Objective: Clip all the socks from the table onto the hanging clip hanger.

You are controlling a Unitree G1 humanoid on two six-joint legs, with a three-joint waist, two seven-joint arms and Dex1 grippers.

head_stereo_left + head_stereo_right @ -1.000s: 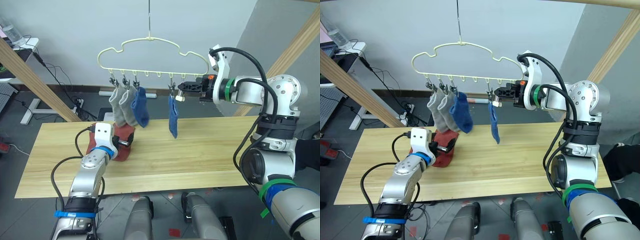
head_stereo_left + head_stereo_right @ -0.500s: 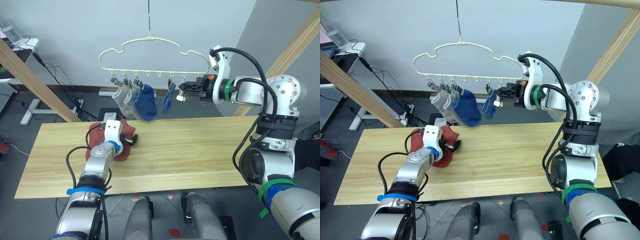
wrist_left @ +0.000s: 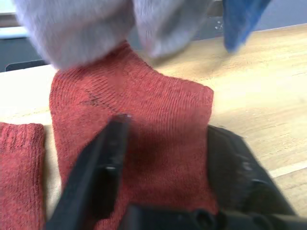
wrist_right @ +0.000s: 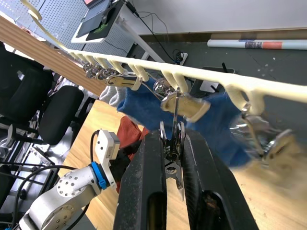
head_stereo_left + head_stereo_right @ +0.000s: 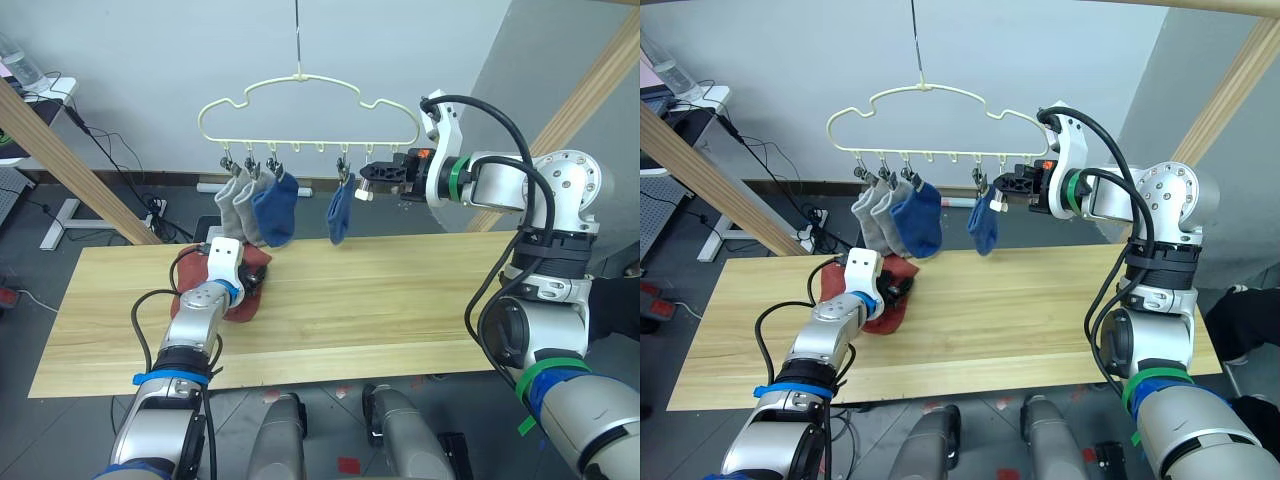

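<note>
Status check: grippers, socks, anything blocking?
Left gripper open astride a red sock on the table. Right gripper shut on a hanger clip. Four socks hung. No obstruction.

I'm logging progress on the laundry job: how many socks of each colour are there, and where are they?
Grey socks: 2, both clipped on the clip hanger.
Blue socks: 2, both clipped on the hanger.
Rust-red socks: 2, both lying on the table, the left gripper open over one.
Total: 6 socks, 4 hung, 2 to go.
</note>
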